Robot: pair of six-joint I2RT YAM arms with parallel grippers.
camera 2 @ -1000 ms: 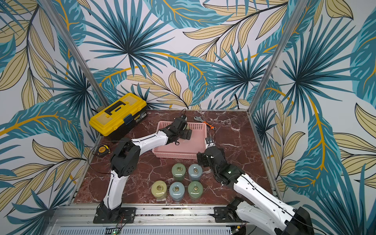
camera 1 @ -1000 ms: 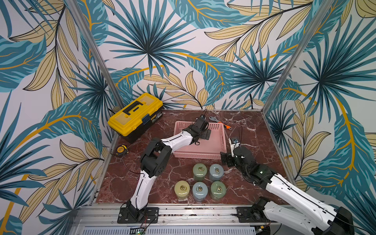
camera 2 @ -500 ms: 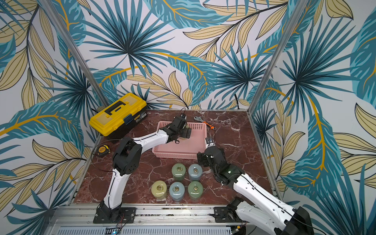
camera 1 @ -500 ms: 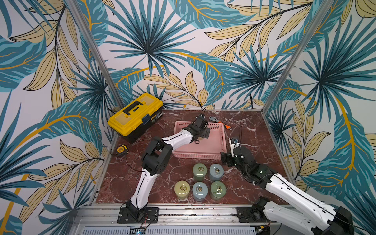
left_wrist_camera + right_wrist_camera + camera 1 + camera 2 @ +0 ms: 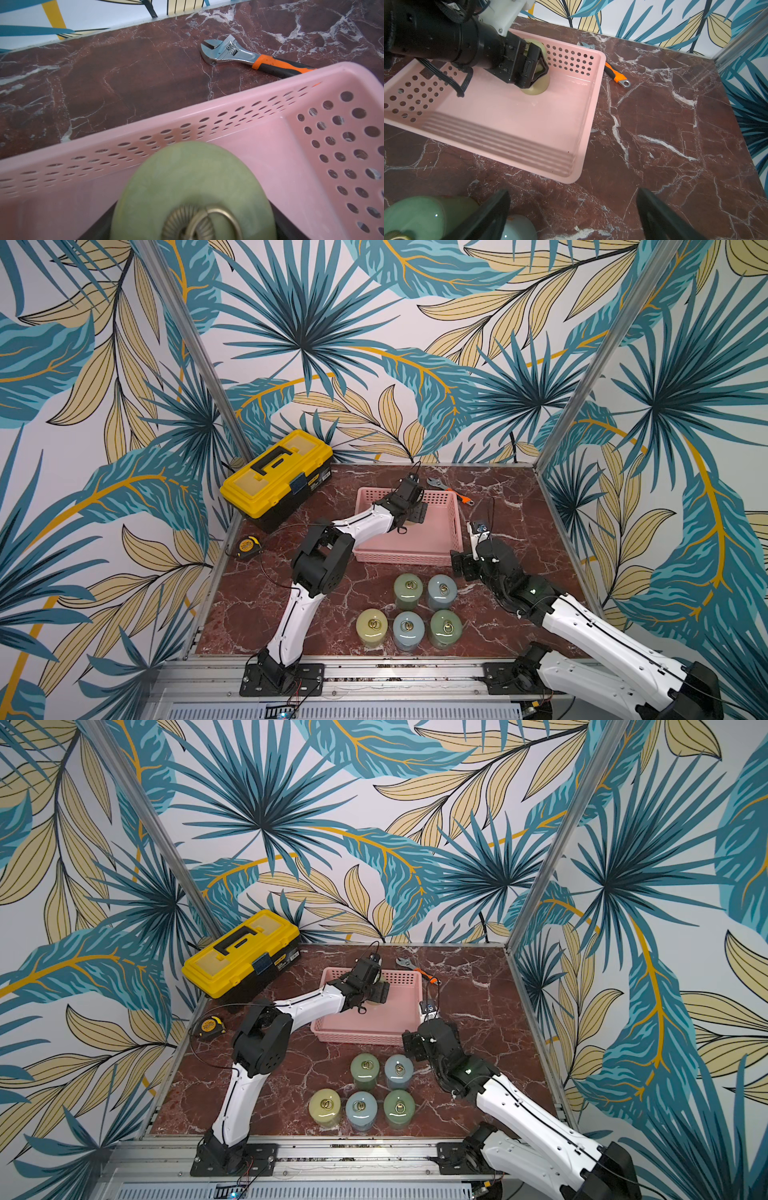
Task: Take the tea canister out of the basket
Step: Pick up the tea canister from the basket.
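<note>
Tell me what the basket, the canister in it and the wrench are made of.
Basket: pink moulded plastic, smooth, glossy floor, punched round holes. Canister: probably glazed ceramic, pale green with soft sheen; brass-looking ring on lid. Wrench: bright steel head, orange-and-black grip, likely rubber.

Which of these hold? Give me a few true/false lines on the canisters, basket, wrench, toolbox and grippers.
1. One tea canister stands in the pink basket. True.
2. The adjustable wrench lies inside the basket. False: it lies on the table, just outside a far corner of the basket.
3. Five canisters stand on the table in front of the basket. True.
4. The right gripper holds a canister. False: it is open and empty.
5. The yellow toolbox is open. False: its lid is shut.
6. The left gripper straddles the canister in the basket. True.
</note>
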